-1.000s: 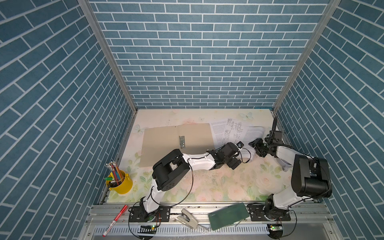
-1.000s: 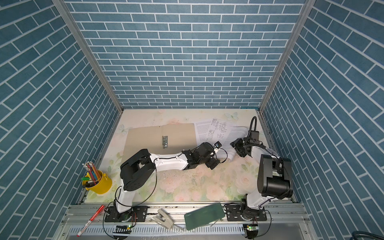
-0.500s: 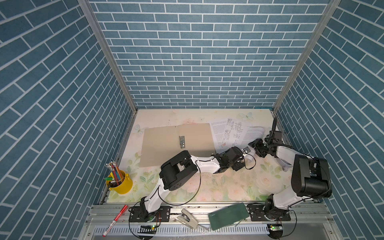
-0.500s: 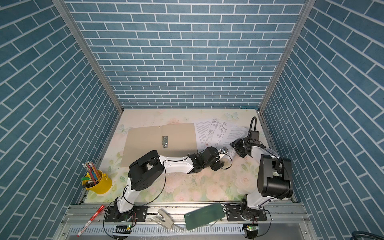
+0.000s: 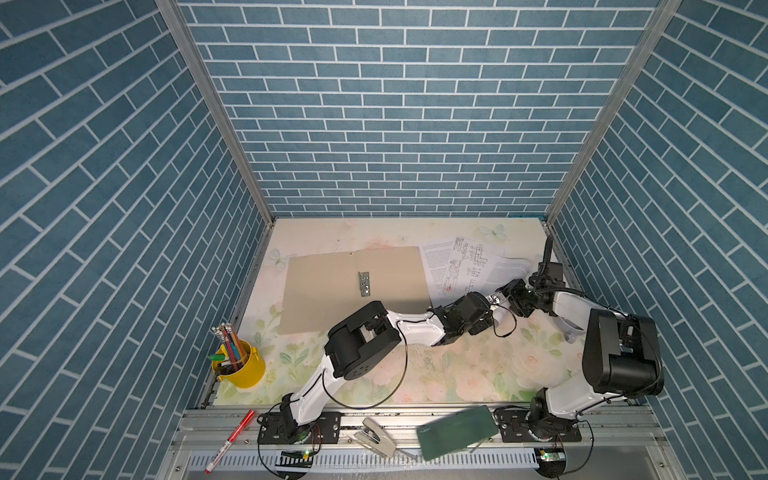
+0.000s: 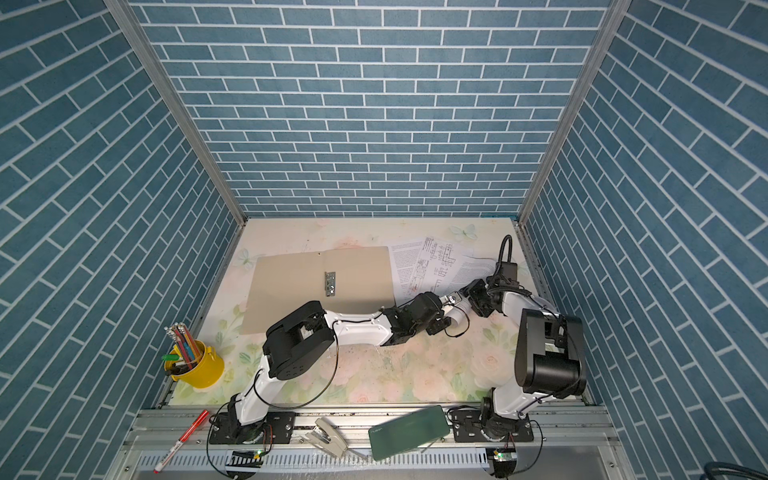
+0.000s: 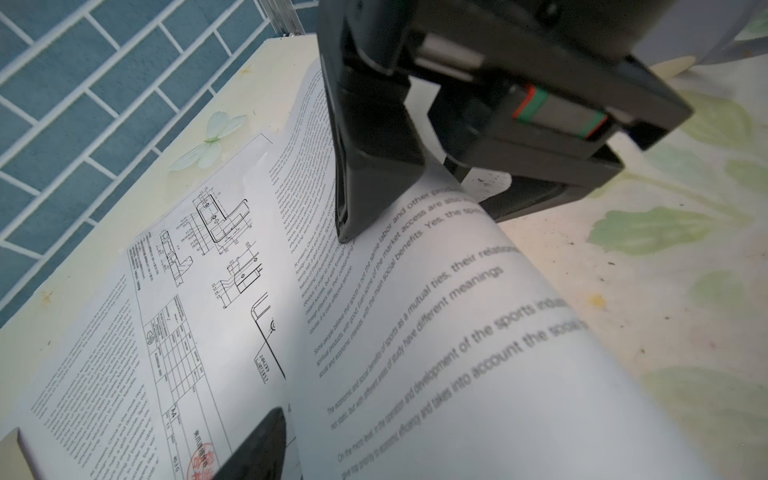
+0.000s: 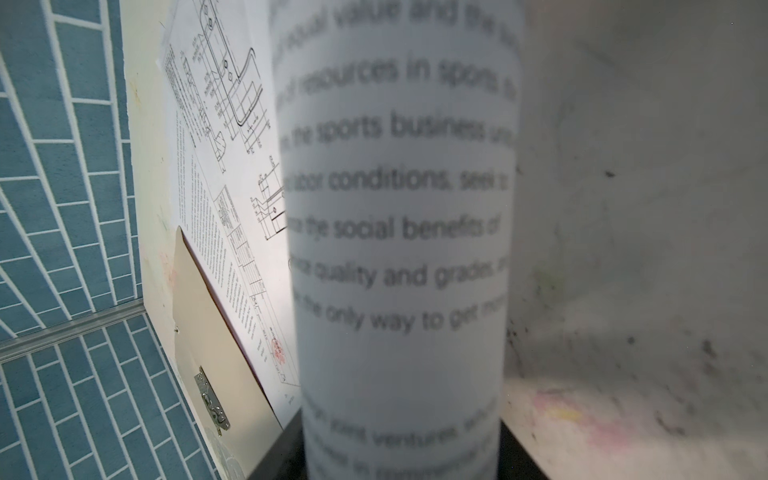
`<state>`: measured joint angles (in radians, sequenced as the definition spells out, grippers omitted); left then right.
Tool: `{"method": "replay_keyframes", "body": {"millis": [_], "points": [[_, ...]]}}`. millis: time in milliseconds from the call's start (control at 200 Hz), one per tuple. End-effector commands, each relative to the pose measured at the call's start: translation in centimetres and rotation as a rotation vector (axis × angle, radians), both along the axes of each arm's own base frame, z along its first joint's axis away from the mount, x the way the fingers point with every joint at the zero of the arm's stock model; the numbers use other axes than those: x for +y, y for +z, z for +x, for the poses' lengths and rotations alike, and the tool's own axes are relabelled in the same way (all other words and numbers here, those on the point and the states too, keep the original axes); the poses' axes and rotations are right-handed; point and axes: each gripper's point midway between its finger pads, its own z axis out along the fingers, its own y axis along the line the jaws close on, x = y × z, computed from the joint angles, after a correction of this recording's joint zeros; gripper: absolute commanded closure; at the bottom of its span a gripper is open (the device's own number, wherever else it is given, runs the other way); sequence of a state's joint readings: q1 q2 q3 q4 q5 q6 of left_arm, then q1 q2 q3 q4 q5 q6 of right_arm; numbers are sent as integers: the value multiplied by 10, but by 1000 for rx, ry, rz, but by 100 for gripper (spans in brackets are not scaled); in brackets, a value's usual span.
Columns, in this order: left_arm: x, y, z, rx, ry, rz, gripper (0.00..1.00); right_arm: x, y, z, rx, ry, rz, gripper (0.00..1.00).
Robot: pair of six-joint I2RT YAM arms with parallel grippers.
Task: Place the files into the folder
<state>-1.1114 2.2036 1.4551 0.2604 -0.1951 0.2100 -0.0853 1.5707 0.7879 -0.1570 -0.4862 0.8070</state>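
Left wrist view: my right hand (image 7: 419, 224) grips the curled sheet (image 7: 457, 332) — raised off the desk (image 7: 685, 291). My left hand (image 5: 498, 301) — still open.

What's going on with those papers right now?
Right gripper pinching curled sheet. Left gripper at same sheet, grip unclear. Folder open, no sheets inside. Left arm over folder's corner.

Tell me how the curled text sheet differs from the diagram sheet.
The curled text sheet bows upward in the right gripper; the diagram sheet lies flat. The curled text sheet shows paragraphs; the diagram sheet shows line drawings and a red stamp. Both are white paper outside the folder.
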Motion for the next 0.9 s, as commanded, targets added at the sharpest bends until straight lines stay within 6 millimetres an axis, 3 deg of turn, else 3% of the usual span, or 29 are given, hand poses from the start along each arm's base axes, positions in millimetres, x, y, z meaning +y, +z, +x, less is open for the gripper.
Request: {"method": "replay_keyframes", "body": {"millis": [0, 225, 485, 625, 895], "points": [[-6, 5, -4, -32, -14, 3, 37, 2, 15, 6, -15, 7, 11, 44], [-4, 14, -6, -58, -17, -2, 40, 0, 17, 6, 7, 4, 12, 43], [-6, 20, -9, -71, -27, -3, 65, -4, 19, 5, 21, 12, 7, 41], [-5, 27, -8, -82, -17, -12, 69, -6, 22, 3, 32, 17, 6, 40], [-2, 47, 5, -120, 52, 2, 85, -14, 37, -2, 47, 29, -3, 22]]}}
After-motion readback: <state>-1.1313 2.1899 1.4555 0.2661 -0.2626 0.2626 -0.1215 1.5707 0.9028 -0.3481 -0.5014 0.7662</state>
